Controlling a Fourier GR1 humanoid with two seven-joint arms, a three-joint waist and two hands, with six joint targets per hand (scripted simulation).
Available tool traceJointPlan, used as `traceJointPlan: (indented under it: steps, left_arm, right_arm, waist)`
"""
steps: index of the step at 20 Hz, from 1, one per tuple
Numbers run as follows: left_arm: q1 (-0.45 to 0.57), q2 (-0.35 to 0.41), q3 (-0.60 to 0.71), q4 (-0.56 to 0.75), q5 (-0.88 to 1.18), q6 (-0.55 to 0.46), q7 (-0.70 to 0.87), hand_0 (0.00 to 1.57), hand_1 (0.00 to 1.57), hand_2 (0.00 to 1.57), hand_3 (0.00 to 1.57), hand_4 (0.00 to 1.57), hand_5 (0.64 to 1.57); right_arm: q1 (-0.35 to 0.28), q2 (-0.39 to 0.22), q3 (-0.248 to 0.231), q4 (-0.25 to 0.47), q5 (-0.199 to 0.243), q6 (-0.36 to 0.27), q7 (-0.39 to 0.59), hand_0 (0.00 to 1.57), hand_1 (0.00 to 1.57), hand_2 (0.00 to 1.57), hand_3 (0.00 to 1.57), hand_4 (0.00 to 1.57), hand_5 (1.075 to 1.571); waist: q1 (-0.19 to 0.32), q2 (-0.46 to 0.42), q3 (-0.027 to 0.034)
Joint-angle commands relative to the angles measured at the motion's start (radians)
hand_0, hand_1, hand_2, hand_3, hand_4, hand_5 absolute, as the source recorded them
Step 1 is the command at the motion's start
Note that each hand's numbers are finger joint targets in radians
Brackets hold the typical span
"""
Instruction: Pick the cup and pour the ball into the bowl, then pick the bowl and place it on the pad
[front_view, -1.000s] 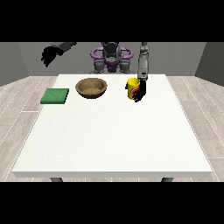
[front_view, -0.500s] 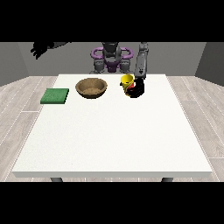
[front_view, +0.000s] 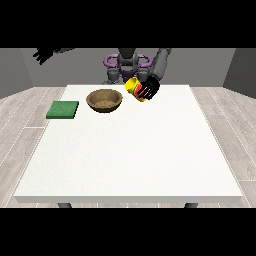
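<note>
You see a big white table (front_view: 130, 150) that fills the middle of the picture. It stands on a floor of pale grey wood planks (front_view: 22, 120), and grey walls (front_view: 15, 70) rise behind it. The robot (front_view: 128, 62) is small at the top middle. The hand at the view's right (front_view: 149, 89) is curled round the yellow cup (front_view: 133, 88), which is tipped toward the left and lifted off the table. The brown bowl (front_view: 104, 100) sits just to the left of the cup. The green pad (front_view: 63, 109) lies farther left, near the table's edge. The hand at the view's left (front_view: 42, 54) is high in the upper left with fingers spread out, holding nothing. You cannot see the ball.
</note>
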Motion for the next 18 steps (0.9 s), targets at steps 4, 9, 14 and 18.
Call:
traceJointPlan:
  steps: [4,9,14,18]
  left_arm:
    - [-0.175,-0.046,-0.212,0.117,-0.339,0.021,0.396,1.36,1.36,1.57,1.57,1.44,1.545]
    - [-0.257,-0.11,-0.289,0.114,-0.443,-0.077,0.562,1.36,1.36,1.57,1.57,1.47,1.531]
    - [-0.366,-0.111,-0.391,0.159,-0.586,-0.129,0.772,1.35,1.35,1.57,1.57,1.36,1.563]
    - [-0.349,-0.112,-0.545,0.161,-0.713,-0.211,0.911,1.47,1.47,1.57,1.57,1.1,1.57]
  right_arm:
    - [0.019,-0.014,-0.015,0.134,0.029,0.036,-0.059,0.0,0.0,0.0,0.0,0.68,1.559]
    - [0.028,-0.043,-0.051,0.23,0.013,0.09,-0.111,0.0,0.0,0.0,0.0,0.68,1.556]
    - [-0.062,0.0,0.005,0.198,0.03,0.037,-0.069,0.0,0.0,0.0,0.13,0.69,1.554]
    - [-0.081,-0.014,0.009,0.24,0.034,0.062,-0.078,0.0,0.0,0.0,0.25,0.7,1.556]
  waist:
    - [0.041,-0.07,-0.0023]
    - [0.054,-0.063,-0.0048]
    - [-0.001,-0.049,-0.0056]
    - [-0.016,-0.074,-0.0052]
